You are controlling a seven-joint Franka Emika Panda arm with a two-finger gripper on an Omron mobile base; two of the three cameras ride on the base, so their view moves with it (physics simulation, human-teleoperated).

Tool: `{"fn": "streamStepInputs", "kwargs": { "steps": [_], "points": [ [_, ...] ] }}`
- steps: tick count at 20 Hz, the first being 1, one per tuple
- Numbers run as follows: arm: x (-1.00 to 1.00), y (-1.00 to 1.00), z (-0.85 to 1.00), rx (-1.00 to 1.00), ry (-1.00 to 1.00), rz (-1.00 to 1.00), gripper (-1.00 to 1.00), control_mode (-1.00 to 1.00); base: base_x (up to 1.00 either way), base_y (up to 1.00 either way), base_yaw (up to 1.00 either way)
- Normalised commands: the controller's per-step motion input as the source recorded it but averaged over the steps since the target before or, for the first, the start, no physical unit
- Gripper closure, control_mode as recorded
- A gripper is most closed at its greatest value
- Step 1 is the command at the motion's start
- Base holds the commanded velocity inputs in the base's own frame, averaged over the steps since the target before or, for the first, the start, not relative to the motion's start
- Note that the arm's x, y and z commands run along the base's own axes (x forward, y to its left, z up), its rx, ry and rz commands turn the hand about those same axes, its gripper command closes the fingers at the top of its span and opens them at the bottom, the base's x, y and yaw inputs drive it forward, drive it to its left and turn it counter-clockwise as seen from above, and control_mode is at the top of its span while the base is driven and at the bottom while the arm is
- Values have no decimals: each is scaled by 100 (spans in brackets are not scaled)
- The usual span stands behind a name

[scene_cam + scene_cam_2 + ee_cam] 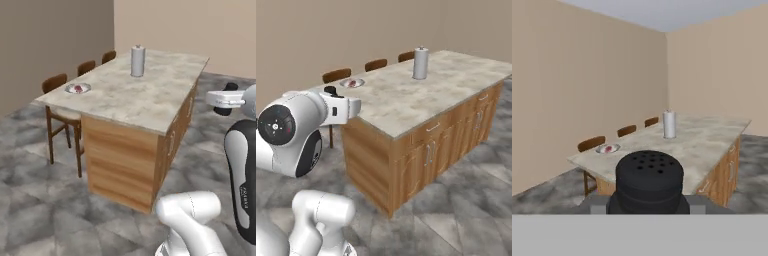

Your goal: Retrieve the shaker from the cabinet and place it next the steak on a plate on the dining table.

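Jaws clamped on the small black tapered shaker [649, 181]; carry it upright toward eleven o'clock, setting it beside the reddish steak [608, 149] on the round grey-white plate [613, 147]

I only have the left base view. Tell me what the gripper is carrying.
Observer: The hand view shows the black shaker shut in the gripper, its holed top facing the camera.
Operator: Confirm the plate is loaded.
Observer: Yes. The plate holds the reddish steak, near the table corner by the first chair.
Operator: Report anything on the cabinet side of the table.
Observer: The right base view shows the dining table with drawers and paired doors bearing silver handles. The paper-towel roll stands upright on top, well beyond the plate.
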Motion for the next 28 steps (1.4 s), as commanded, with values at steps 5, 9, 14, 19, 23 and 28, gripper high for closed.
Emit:
{"fn": "streamStepInputs", "kwargs": {
  "steps": [5,9,14,19,23,28],
  "points": [
    [0,0,0,0,0,0,100,100,20,81,-73],
    [0,0,0,0,0,0,100,100,0,100,-35],
    [0,0,0,0,0,0,100,100,0,100,-21],
    [0,0,0,0,0,0,100,100,0,100,-21],
    [0,0,0,0,0,0,100,100,0,100,-30],
    [0,0,0,0,0,0,100,100,0,100,-43]
  ]
}}
